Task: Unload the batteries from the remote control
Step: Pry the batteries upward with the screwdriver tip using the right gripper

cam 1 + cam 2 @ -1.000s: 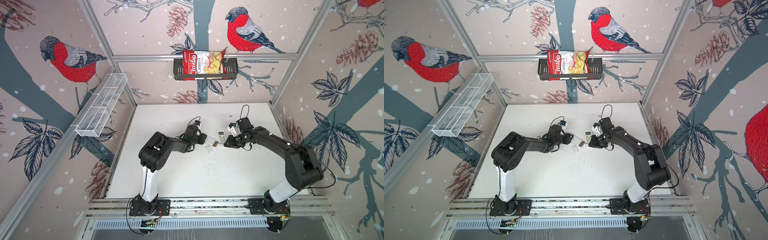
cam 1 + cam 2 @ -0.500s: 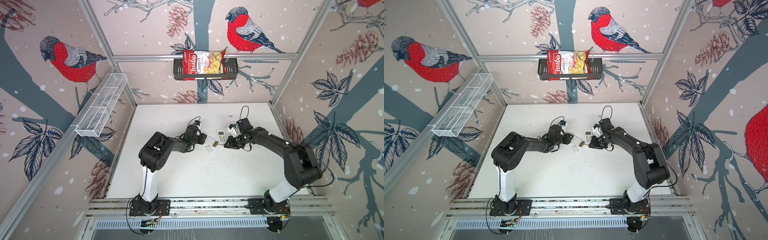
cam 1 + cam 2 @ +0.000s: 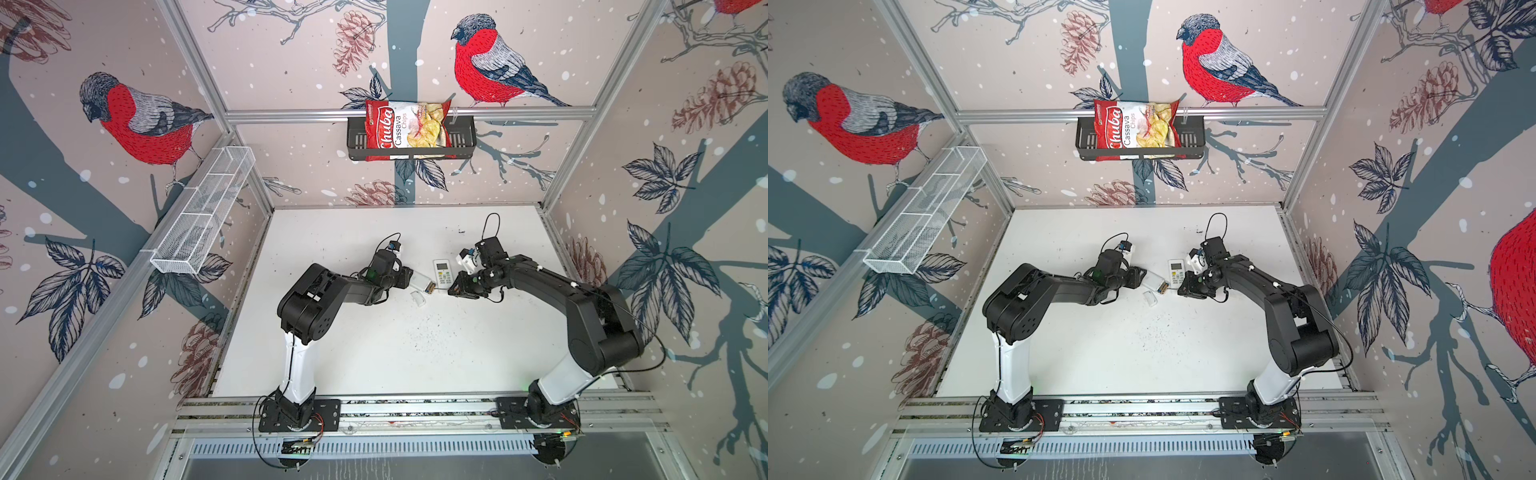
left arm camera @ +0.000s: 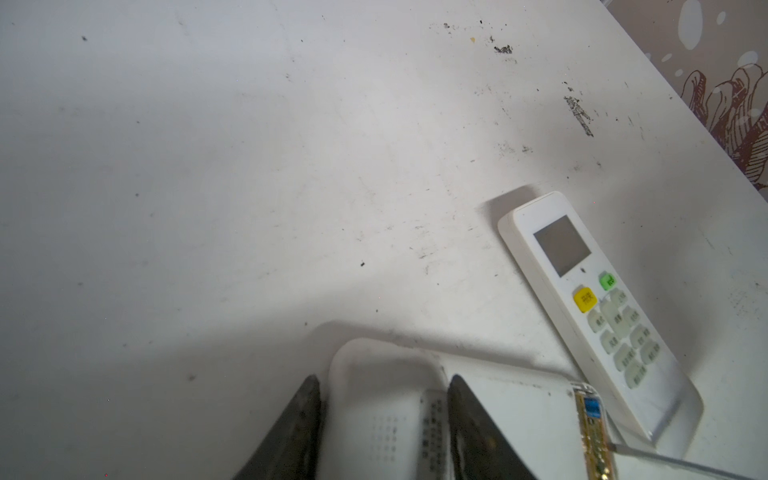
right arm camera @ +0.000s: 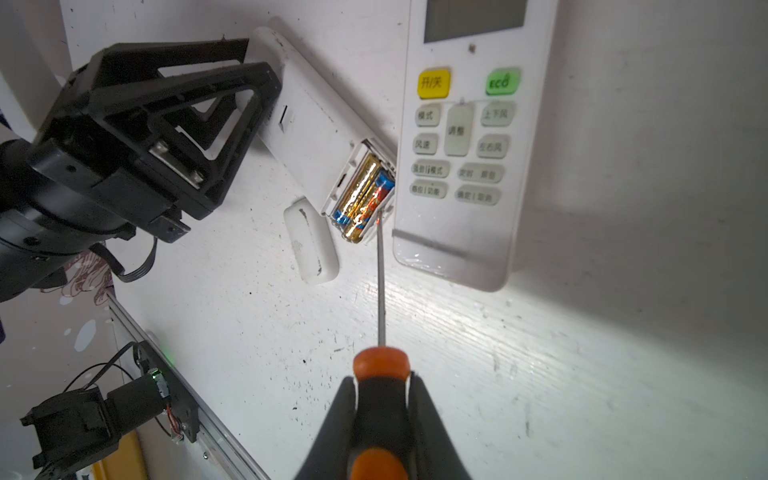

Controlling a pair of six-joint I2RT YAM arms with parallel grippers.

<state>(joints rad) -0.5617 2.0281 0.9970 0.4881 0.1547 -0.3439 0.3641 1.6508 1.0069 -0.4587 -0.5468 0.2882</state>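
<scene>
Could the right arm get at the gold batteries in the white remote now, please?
Probably yes: the small white cover lies off, the gold batteries sit exposed, and the right gripper's orange-handled screwdriver tip is at them.

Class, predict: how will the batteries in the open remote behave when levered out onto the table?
The batteries are smooth cylinders, so they will probably roll on the flat table. Their glossy wrap looks slippery to grip.

batteries [image 5: 363,195]: gold, blue, orange | screwdriver [image 5: 380,365]: orange-black | remote control [image 5: 307,124]: white | walls [image 3: 291,62]: red birds
</scene>
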